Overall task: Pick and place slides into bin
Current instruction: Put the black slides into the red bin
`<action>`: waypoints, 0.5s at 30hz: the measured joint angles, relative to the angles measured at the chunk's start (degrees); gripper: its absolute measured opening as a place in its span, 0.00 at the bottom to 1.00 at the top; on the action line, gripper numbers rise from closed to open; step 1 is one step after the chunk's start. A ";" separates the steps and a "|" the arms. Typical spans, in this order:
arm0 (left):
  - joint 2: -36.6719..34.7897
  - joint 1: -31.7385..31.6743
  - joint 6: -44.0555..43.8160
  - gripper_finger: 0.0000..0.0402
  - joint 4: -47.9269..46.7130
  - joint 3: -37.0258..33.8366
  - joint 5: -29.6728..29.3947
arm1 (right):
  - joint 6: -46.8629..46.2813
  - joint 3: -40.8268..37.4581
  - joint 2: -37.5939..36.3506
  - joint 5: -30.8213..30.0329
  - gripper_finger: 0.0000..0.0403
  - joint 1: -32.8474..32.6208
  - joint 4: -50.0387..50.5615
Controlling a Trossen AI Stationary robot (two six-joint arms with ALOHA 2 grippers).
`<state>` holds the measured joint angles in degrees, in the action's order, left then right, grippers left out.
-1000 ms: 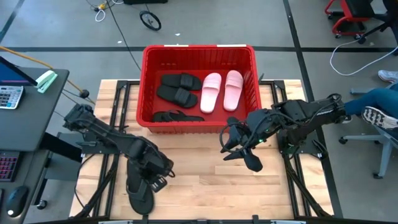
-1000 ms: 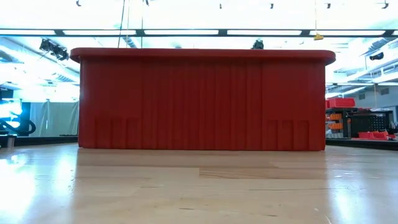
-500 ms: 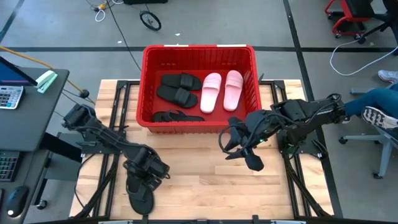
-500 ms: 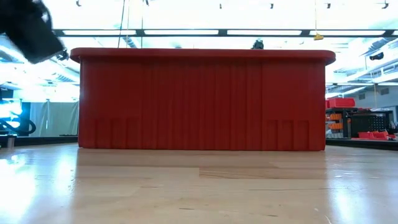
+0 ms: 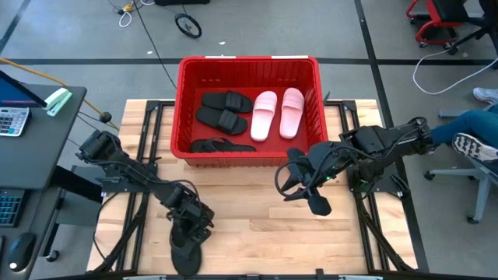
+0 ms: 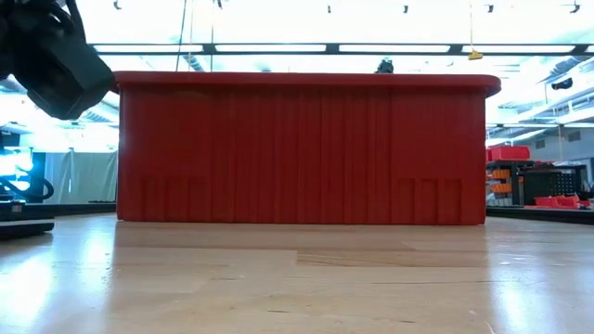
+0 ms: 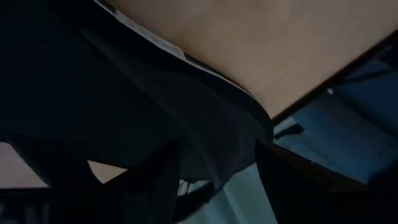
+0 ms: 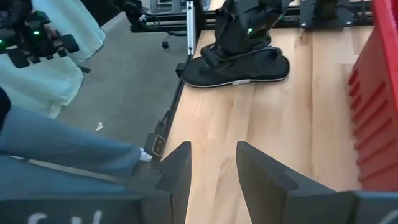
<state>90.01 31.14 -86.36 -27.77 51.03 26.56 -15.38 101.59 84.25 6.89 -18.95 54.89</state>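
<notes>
A thin black flip-flop [image 5: 187, 257] [image 8: 236, 68] lies flat on its sole on the wood table, near the near edge at the left. My left gripper [image 5: 191, 229] [image 8: 239, 50] stands low over its middle, fingers apart, slanting down. The red bin [image 5: 249, 60] [image 6: 297, 148] stands at the table's far middle. In it lie two black slides [image 5: 222, 109], two pale pink slides [image 5: 278, 113] and a black flip-flop [image 5: 222, 145]. My right gripper [image 5: 292, 187] [image 8: 211, 168] hangs open and empty above the table, in front of the bin's right corner. My left gripper comes down on the flip-flop's middle [image 8: 233, 59] from above, slanting, with its fingers apart. The gripper's own body hides the fingertips, so I cannot tell whether they touch the flip-flop. The flip-flop lies flat on the table.
The table's near edge runs close by the flip-flop [image 7: 205, 124]. A desk with a calculator [image 5: 12, 120] stands left of the table. A person's legs [image 5: 467, 128] [image 8: 56, 146] show beside the table. Bare wood [image 5: 257, 225] lies between the two arms.
My left gripper has come down toward the flip-flop and a little toward the table's near edge; its arm now shows at the low view's upper left. The flip-flop seems to have slid slightly toward the right and near edge.
</notes>
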 joint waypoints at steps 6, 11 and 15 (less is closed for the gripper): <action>0.01 -0.02 0.61 0.43 3.20 0.00 -0.42 | -0.02 0.02 0.00 -1.18 0.33 0.05 -0.02; 0.01 -0.02 7.18 0.27 6.40 0.00 -0.64 | -0.37 0.02 -0.02 -2.98 0.33 0.04 -0.04; 0.01 -0.02 8.94 0.08 6.04 0.00 -0.68 | -2.64 0.02 -0.02 -4.27 0.33 0.04 -0.04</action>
<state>90.02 31.11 -77.42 -21.73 51.03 25.87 -18.02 101.60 84.23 2.62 -18.92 54.85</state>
